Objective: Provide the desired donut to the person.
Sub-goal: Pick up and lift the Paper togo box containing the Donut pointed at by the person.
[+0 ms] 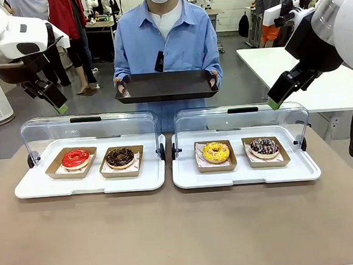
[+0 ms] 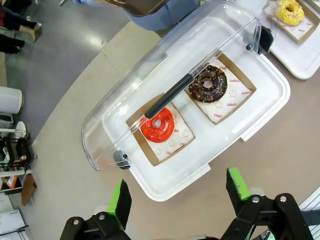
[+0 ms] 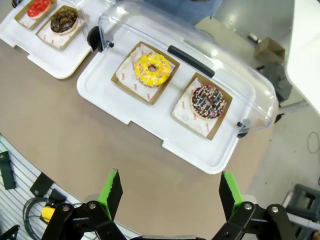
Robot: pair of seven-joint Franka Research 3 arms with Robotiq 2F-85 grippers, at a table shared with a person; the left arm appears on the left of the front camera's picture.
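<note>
Red donut point(image 1: 75, 158), chocolate donut point(image 1: 120, 156), yellow donut point(image 1: 216, 151) and sprinkled donut point(image 1: 264, 146) are lying just nearer me than the person's point(image 1: 164, 42) black tray point(image 1: 166, 85). I'm awaiting a choice; left gripper point(image 2: 177, 196) and right gripper point(image 3: 170, 192) are hanging wide, empty, flanking that tray, needing a descent next.

Two clear lids point(image 1: 85, 131) point(image 1: 242, 122) stand rolled back along the far edge, a wall between the donuts point(image 1: 75, 158) point(image 1: 120, 157) point(image 1: 216, 152) point(image 1: 264, 146) and the person's point(image 1: 164, 36) black tray point(image 1: 166, 86) — passable over the top. From above and from the near side the donuts lie open; the near table point(image 1: 183, 229) is bare.
</note>
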